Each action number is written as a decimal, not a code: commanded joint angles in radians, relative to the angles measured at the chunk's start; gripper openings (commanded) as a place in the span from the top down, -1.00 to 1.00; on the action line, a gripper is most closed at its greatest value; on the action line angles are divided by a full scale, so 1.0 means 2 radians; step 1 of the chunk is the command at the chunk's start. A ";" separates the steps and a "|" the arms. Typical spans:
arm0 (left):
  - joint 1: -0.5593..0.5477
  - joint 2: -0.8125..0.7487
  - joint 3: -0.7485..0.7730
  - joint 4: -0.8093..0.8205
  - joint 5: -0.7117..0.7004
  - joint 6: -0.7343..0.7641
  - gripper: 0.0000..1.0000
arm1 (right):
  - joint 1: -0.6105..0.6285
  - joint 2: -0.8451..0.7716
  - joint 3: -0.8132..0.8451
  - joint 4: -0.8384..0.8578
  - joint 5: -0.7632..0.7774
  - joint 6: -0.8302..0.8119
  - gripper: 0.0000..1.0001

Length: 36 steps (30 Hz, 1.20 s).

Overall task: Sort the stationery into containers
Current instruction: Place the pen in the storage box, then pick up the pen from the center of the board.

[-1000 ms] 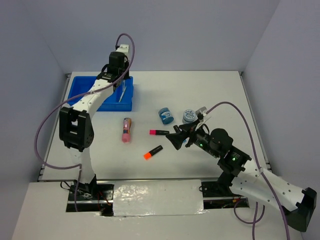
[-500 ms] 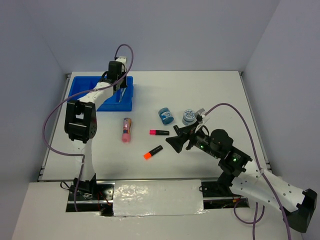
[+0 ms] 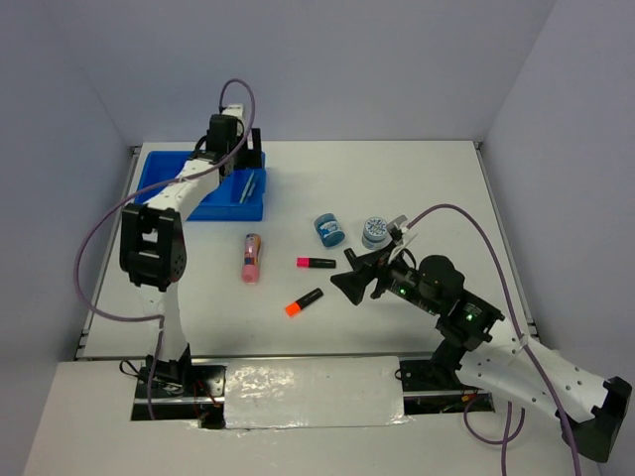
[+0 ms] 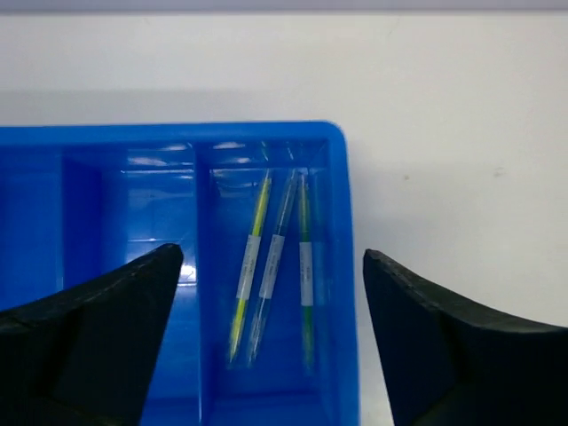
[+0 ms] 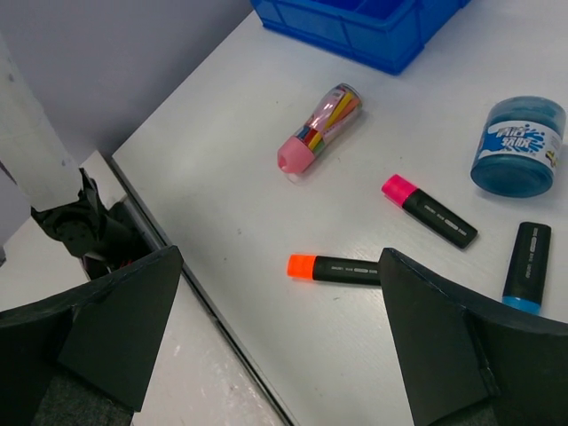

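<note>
Inside the bright blue rectangular plastic tray (image 4: pixel 346 266), three thin clear-barrelled pens (image 4: pixel 271 266) with yellow and green cores lie side by side in the narrow compartment at its right end, lengthwise and close together. The left gripper (image 4: pixel 272 259) hangs directly above them with its two black fingers spread wide and nothing between them – the pens sit in the gap as its camera sees it, lying in the tray and not grasped. From above, this gripper is over the right end of the tray at the far left of the white table (image 3: pixel 417 188).

Out on the open table, the pink-capped clear tube (image 5: pixel 319 127) with coloured sticks inside lies on its side, just in front of the tray. To its right lie a short black marker with a pink end (image 5: pixel 429 210) and, nearer the arms, a short black marker with an orange end (image 5: pixel 333 266). A short black marker with a blue end (image 5: pixel 524 266) lies just beside the round blue jar with a printed lid (image 5: pixel 519 146); a second round jar (image 3: pixel 376 230) stands just to that one's left.

The right gripper (image 5: pixel 280 259) is above the table – fingers parted, empty – with the orange-ended marker lying between them in its own view.
</note>
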 commanded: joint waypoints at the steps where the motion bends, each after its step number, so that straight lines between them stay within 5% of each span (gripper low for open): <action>1: -0.001 -0.116 0.013 -0.007 -0.009 -0.063 -0.97 | -0.002 -0.009 0.036 -0.027 0.025 -0.005 -0.99; 6: -0.026 -0.235 -0.044 -0.081 -0.004 -0.094 -0.99 | -0.003 -0.006 0.057 -0.085 0.070 0.000 -0.99; 11: -0.128 -0.333 -0.143 -0.166 -0.110 -0.198 -0.99 | -0.005 -0.017 0.066 -0.133 0.104 0.008 -0.99; 14: -0.190 -0.379 -0.195 -0.220 -0.173 -0.301 -0.99 | -0.006 0.022 0.081 -0.169 0.074 -0.038 -0.99; 18: -0.196 -0.455 -0.292 -0.249 -0.151 -0.364 -0.99 | -0.004 0.118 0.115 -0.201 0.011 -0.110 -0.99; 28: -0.195 -0.620 -0.359 -0.289 -0.170 -0.200 -0.99 | 0.043 0.314 0.136 -0.092 -0.071 -0.347 -0.99; 36: -0.192 -0.675 -0.408 -0.253 -0.182 -0.160 -0.99 | 0.060 0.445 0.184 -0.073 -0.101 -0.448 -0.95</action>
